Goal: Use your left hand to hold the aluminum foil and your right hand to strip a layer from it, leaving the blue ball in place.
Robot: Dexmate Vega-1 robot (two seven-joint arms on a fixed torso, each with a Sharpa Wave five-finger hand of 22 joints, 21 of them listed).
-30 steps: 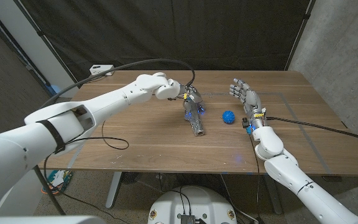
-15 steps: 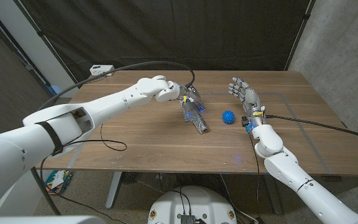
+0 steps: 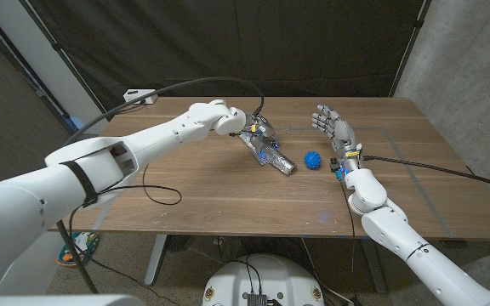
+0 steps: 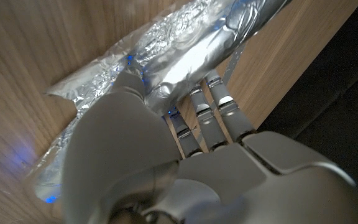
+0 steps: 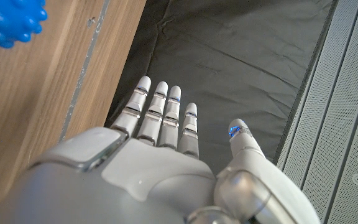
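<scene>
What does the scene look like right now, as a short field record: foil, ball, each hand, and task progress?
foil: crumpled foil roll on the table, lying at a slant, its far end toward the ball
ball: blue ball on the table, just beside the foil's free end, nothing touching it
left hand: left hand grips the foil's upper end; fingers wrap under it
right hand: right hand open, fingers spread, raised beyond the ball, holding nothing
progress: foil held; stripping not yet begun
</scene>
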